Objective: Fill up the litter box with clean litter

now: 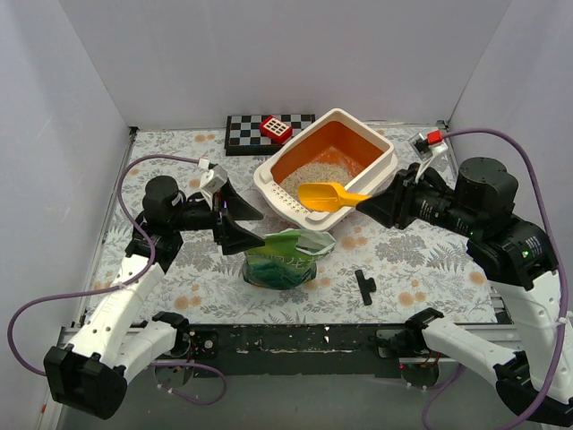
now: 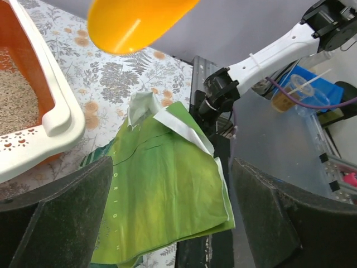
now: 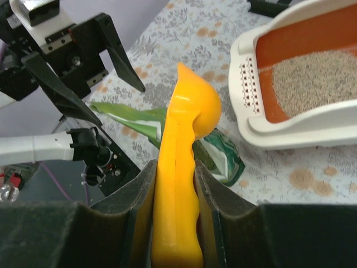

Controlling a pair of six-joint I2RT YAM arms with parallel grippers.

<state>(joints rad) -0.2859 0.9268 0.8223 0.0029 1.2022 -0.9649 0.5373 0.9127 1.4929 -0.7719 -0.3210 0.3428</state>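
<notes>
Green bag (image 1: 279, 260) is sitting on the surface (image 1: 430, 269) nearest the arm bases, top open. Left gripper (image 1: 242, 226) is hovering wide open just left of the bag's top, gripping nothing. Right gripper (image 1: 365, 203) is clamping narrow on the handle of the yellow scoop (image 1: 324, 194). Scoop bowl is hanging over the slotted near rim of the litter box (image 1: 273, 191). Clean litter (image 1: 315, 173) is lying inside the box, covering part of its floor. Checkerboard (image 1: 246, 133) is sitting behind the box.
</notes>
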